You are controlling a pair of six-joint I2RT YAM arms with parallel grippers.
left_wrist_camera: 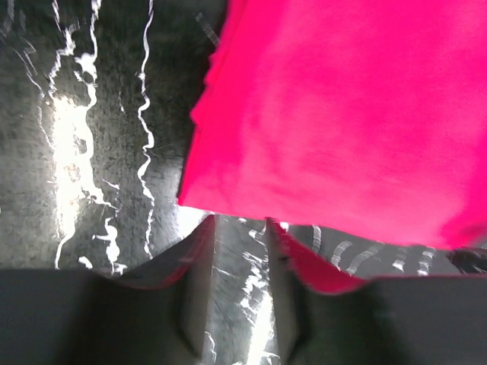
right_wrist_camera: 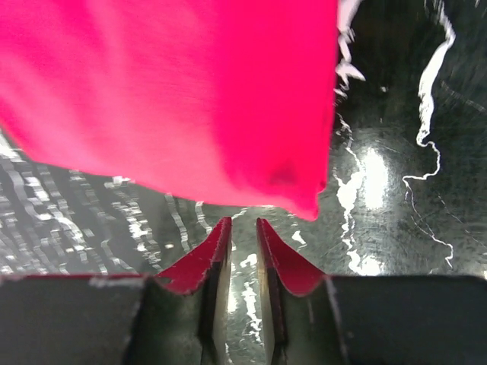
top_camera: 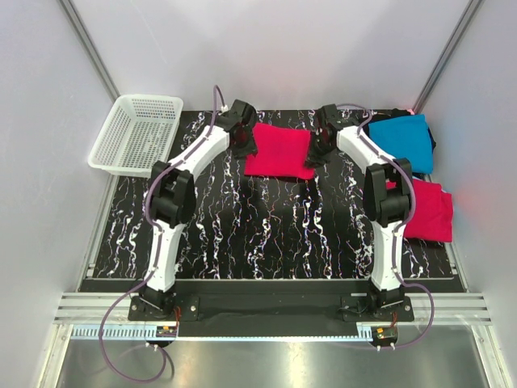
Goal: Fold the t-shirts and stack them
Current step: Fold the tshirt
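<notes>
T-shirt (top_camera: pixel 279 150), pinkish-red and folded, lay flat at the far middle of the black marbled surface (top_camera: pixel 266 234). Left gripper (top_camera: pixel 247 148) and right gripper (top_camera: pixel 315 156) sat beside its opposite edges, both released, jaws parted and empty.

Counter (top_camera: pixel 266 234) — glossy black with white marble veining; bright glare patches show on it in both wrist views. Plain pale walls (top_camera: pixel 266 48) on 3 sides, evenly lit. 2 slanted aluminium posts (top_camera: pixel 87 44) at the rear corners. Slotted aluminium rail (top_camera: pixel 460 307) along the near edge — brushed metal sheet (top_camera: pixel 266 364) below it.
</notes>
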